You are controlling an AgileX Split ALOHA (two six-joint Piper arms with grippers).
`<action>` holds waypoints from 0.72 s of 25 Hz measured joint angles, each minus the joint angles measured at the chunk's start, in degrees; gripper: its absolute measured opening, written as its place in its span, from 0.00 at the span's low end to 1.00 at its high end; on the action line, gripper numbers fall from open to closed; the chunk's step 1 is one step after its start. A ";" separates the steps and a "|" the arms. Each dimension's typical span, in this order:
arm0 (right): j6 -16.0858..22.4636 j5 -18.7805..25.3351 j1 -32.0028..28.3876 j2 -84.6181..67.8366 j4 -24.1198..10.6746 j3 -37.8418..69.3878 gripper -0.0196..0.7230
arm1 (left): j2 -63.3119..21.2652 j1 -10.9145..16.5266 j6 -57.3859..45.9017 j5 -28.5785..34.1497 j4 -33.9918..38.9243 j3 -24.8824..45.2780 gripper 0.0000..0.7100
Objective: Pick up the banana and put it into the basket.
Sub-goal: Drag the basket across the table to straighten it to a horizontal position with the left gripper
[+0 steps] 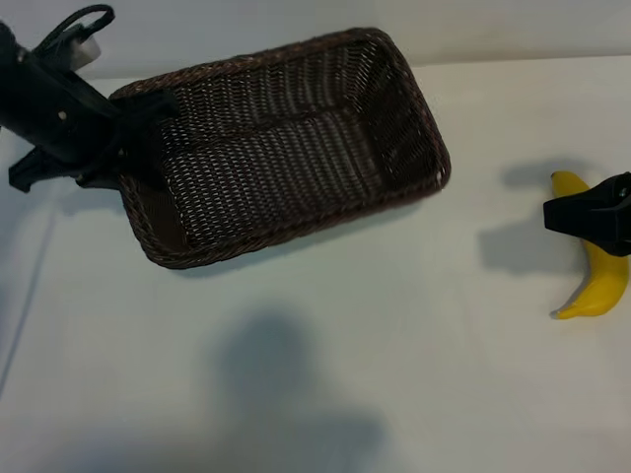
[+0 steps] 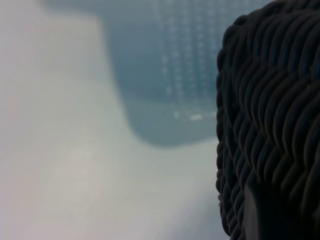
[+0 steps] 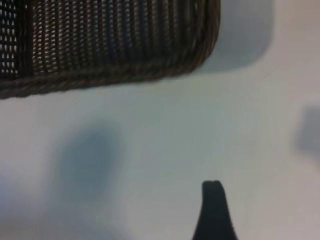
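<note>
Woven wicker basket (image 2: pixel 270 125) rim, pinched by left claw (image 1: pixel 133 148); right claw (image 1: pixel 592 212) spread over curved banana (image 1: pixel 599 281).

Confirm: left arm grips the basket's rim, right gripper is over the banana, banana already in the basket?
Not quite. The banana lies on the table, well outside the basket, as the exterior view shows. The rest holds: left gripper at the rim, right gripper over the banana.

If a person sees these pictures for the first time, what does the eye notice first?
First the dark brown wicker basket, tilted and empty, at the table's left half, with the left gripper clamped on its rim at the left end. Next the bright yellow banana at the far right edge, with the open right gripper over its upper part.
</note>
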 joint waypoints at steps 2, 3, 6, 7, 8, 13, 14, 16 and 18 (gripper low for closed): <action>0.00 0.00 0.00 0.00 0.00 0.00 0.72 | 1.39 0.00 3.17 3.31 0.11 -2.28 0.22; 0.00 0.00 0.00 0.00 0.00 0.00 0.72 | 2.28 0.00 4.97 4.93 0.11 -3.43 0.22; 0.00 0.00 0.00 0.00 0.00 0.00 0.72 | 4.94 0.00 9.13 8.84 -0.55 -6.17 0.22; 0.00 0.00 0.00 0.00 0.00 0.00 0.72 | 5.91 0.00 10.64 9.73 -1.08 -6.97 0.22; 0.00 0.00 0.00 0.00 0.00 0.00 0.72 | 6.88 0.00 12.05 10.63 -1.40 -7.58 0.22; 0.00 0.00 0.00 0.00 0.00 0.00 0.72 | 10.73 0.00 15.07 11.85 -2.25 -9.41 0.22; 0.00 0.00 0.00 0.00 0.00 0.00 0.72 | 11.40 0.00 15.14 11.00 -2.32 -9.55 0.22; 0.00 0.00 0.00 0.00 0.00 0.00 0.72 | 12.47 0.00 15.19 10.17 -2.46 -9.84 0.22; 0.02 0.00 0.00 0.00 0.00 0.00 0.72 | 13.24 0.00 15.50 9.29 -3.10 -9.88 0.22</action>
